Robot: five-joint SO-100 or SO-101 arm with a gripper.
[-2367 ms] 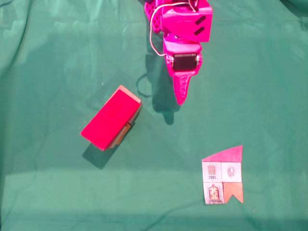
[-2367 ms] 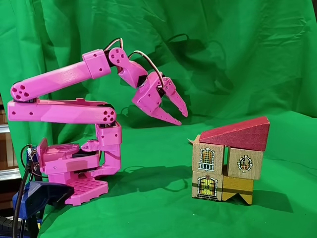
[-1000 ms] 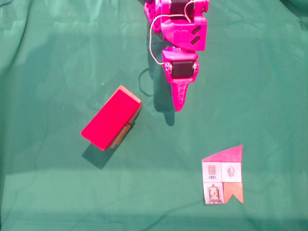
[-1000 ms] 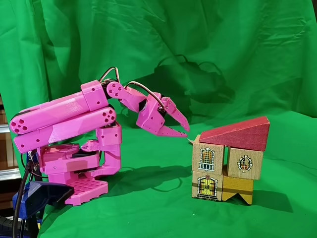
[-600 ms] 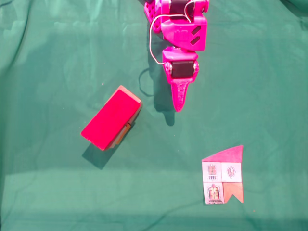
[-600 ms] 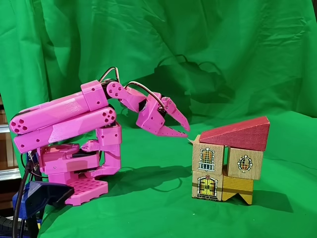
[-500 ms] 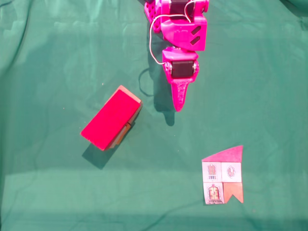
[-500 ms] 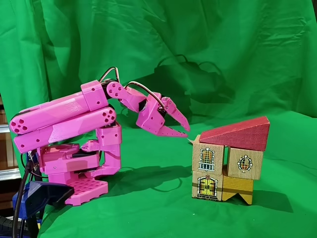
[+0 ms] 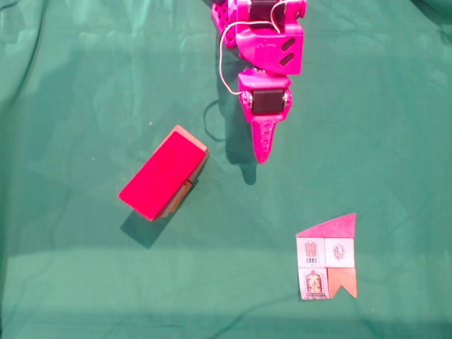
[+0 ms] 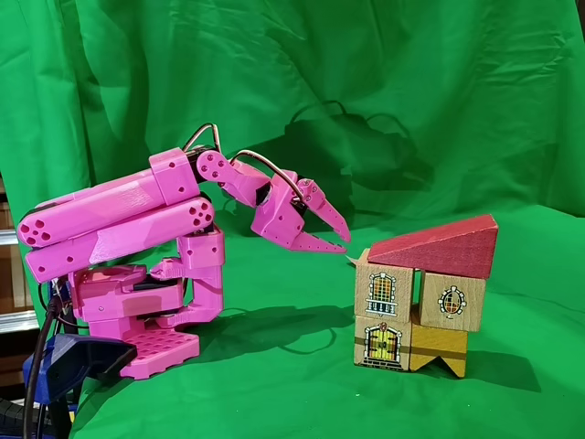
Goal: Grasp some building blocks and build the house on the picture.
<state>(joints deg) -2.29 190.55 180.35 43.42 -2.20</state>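
Built house (image 10: 422, 298), empty jaws nearby

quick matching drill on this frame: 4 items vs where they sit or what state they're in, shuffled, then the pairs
Items
1. hand
2. red roof block
3. picture
4. arch block

Places or states
A. flat on the green cloth, lower right in a fixed view
B. in the air, holding nothing
C. slanted, on top of the house
D. bottom right of the house, notch facing down

Pairs: 1-B, 2-C, 3-A, 4-D
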